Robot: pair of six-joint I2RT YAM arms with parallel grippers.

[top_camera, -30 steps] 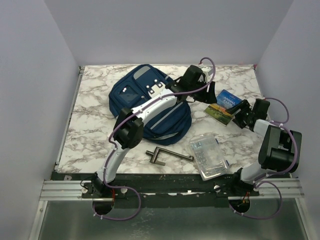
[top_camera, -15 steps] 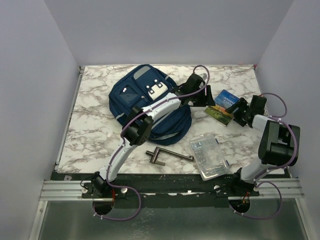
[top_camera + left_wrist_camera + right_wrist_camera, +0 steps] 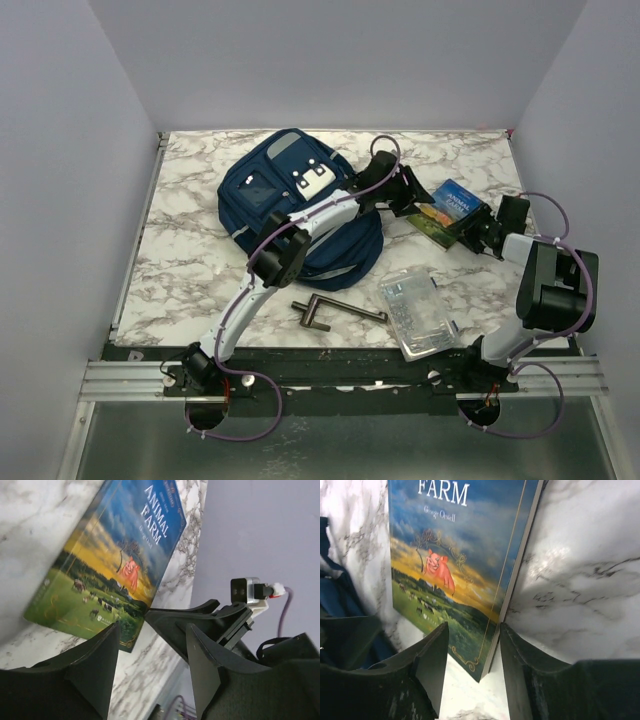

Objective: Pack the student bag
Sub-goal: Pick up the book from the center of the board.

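Observation:
The student bag [image 3: 290,200], navy blue with grey trim, lies at the back middle of the table, and its blue fabric [image 3: 330,595] shows at the left edge of the right wrist view. An "Animal Farm" book [image 3: 448,208] [image 3: 120,550] [image 3: 460,555] lies to its right. My left gripper [image 3: 408,196] [image 3: 152,630] reaches over the bag to the book's left edge and is open, with bare marble between its fingers. My right gripper [image 3: 478,228] [image 3: 473,630] is open, straddling the book's near corner; its right finger is against the book's side edge.
A clear plastic case [image 3: 418,313] lies near the front right. A dark T-shaped metal tool [image 3: 335,312] lies in front of the bag. The right gripper's black fingers [image 3: 200,625] face the left gripper just across the book. Grey walls enclose the table.
My left gripper has come down to the book's left edge. My right gripper has slid in onto the book's corner and its jaws have narrowed.

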